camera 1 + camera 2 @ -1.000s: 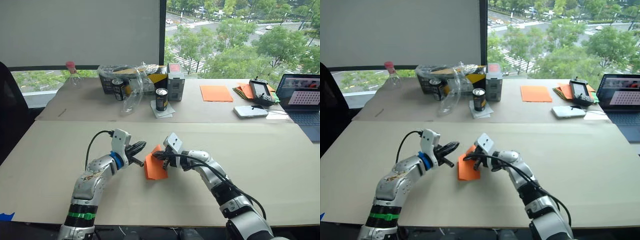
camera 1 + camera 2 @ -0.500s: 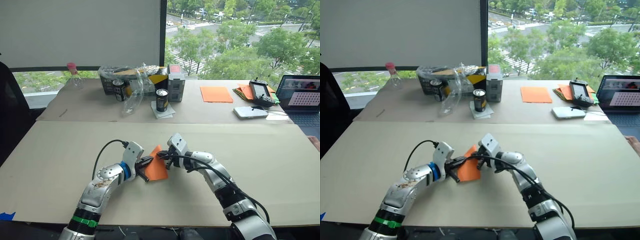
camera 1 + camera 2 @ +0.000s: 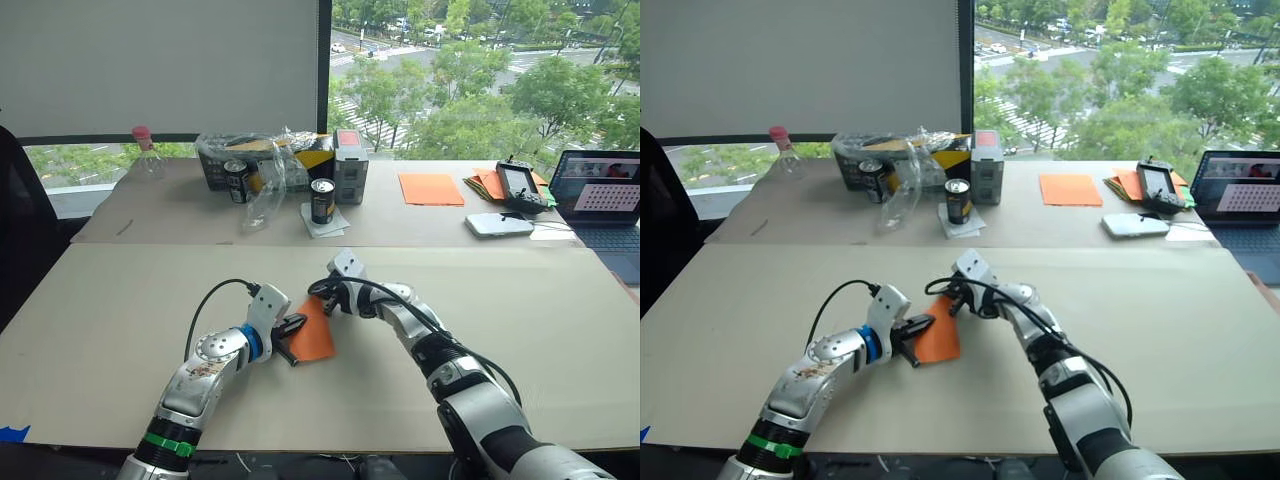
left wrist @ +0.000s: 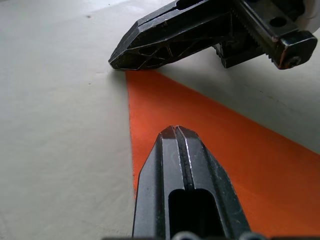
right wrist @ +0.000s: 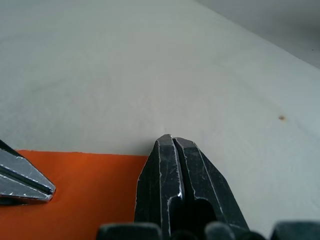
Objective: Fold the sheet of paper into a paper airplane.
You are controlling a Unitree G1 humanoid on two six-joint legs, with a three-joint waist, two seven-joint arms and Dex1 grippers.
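Observation:
The sheet of paper (image 3: pixel 314 335) is a folded orange piece lying flat on the near table, narrowing to a point at its far end. My left gripper (image 3: pixel 299 323) is shut, and its closed fingertips (image 4: pixel 175 131) rest on top of the paper near its left edge. My right gripper (image 3: pixel 321 294) is shut too, with its tips (image 4: pixel 119 62) down at the paper's far pointed corner. In the right wrist view the closed fingers (image 5: pixel 172 141) sit at the paper's edge (image 5: pixel 90 190). Nothing is held between either pair of fingers.
On the far table stand a plastic bottle (image 3: pixel 146 150), two cans (image 3: pixel 323 198), a box and a crumpled bag (image 3: pixel 270 160). A smooth orange sheet (image 3: pixel 432 187), a pile of orange sheets (image 3: pixel 487 182), a controller (image 3: pixel 522 184), a white device (image 3: pixel 502 223) and a laptop (image 3: pixel 605 200) lie at the right.
My left gripper came in from the left and moved down onto the paper. The right gripper slid to the paper's far point, and the paper now lies flatter.

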